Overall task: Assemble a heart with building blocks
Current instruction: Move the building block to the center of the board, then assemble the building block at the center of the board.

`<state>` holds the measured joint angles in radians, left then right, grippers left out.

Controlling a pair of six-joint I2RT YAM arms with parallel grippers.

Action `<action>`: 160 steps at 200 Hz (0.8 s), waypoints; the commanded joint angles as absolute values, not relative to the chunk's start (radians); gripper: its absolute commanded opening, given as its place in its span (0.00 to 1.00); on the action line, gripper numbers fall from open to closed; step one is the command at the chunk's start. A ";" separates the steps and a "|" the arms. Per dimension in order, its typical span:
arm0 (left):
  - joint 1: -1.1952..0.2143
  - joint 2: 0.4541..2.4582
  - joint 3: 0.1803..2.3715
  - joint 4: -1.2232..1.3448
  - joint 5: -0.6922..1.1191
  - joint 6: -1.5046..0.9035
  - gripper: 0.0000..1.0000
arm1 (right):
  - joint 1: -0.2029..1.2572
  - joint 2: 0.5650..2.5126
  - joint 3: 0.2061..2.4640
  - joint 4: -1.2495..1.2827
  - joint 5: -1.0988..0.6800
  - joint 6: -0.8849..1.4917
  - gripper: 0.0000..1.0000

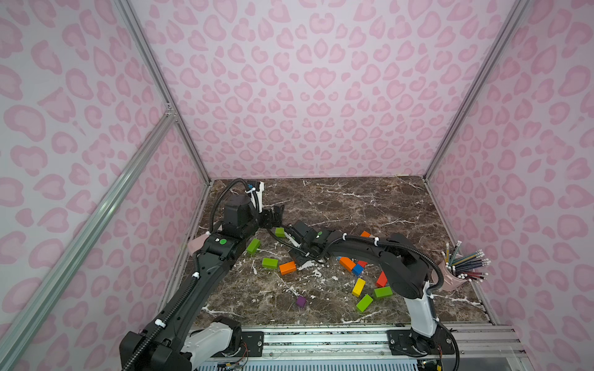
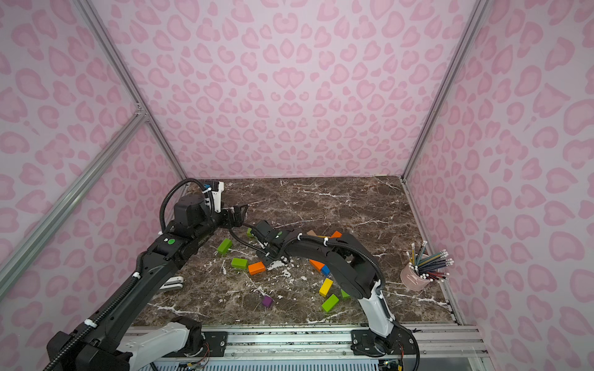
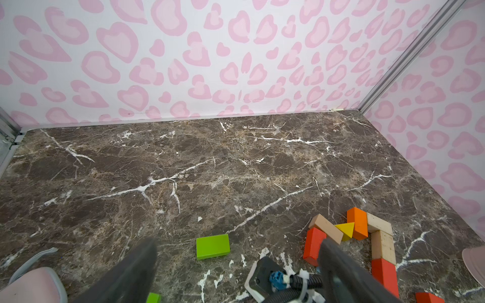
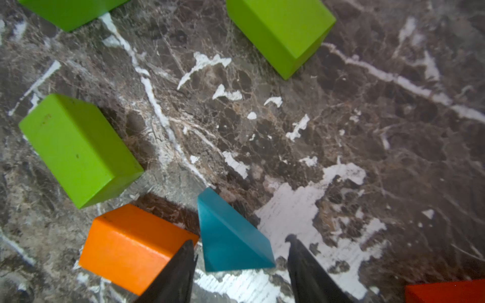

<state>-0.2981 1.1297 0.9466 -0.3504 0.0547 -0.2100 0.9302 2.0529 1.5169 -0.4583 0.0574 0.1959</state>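
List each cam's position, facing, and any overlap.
Top views: high over the robot, looking down at the marble table; left arm and right arm show.
Left wrist: raised, facing the back wall; open left pincer frames it.
Right wrist: close, steeply down on a teal wedge inside the open right pincer.
Shared: orange brick, in right wrist and top views.

Marble tabletop [image 1: 353,205], scattered building blocks [image 1: 287,267], pencil cup [image 2: 413,280], possibly a pink pouch [image 3: 34,286]
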 commanded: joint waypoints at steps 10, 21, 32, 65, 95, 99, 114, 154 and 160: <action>-0.292 1.132 0.951 -0.309 0.043 -0.222 0.97 | 0.960 2.004 1.496 -0.428 0.048 0.084 0.62; -0.284 1.138 0.956 -0.314 0.043 -0.226 0.98 | 0.975 1.999 1.492 -0.430 0.062 0.058 0.62; -0.268 1.140 0.956 -0.314 0.048 -0.232 0.97 | 0.984 1.994 1.487 -0.429 0.060 0.037 0.62; -0.189 1.153 0.973 -0.316 0.116 -0.221 0.97 | 1.012 1.989 1.479 -0.404 0.003 -0.004 0.63; -0.149 1.148 1.007 -0.342 0.183 -0.165 0.97 | 1.035 2.016 1.503 -0.405 -0.021 -0.048 0.64; -0.148 1.145 1.013 -0.347 0.189 -0.161 0.97 | 1.035 2.022 1.508 -0.406 -0.023 -0.051 0.64; -0.146 1.136 1.047 -0.379 0.202 -0.152 0.97 | 1.038 2.039 1.521 -0.407 -0.032 -0.070 0.64; -0.146 1.115 1.153 -0.506 0.264 -0.129 0.97 | 1.042 2.074 1.562 -0.420 -0.073 -0.118 0.65; -0.147 1.117 1.171 -0.536 0.270 -0.132 0.97 | 1.042 2.079 1.567 -0.424 -0.081 -0.125 0.65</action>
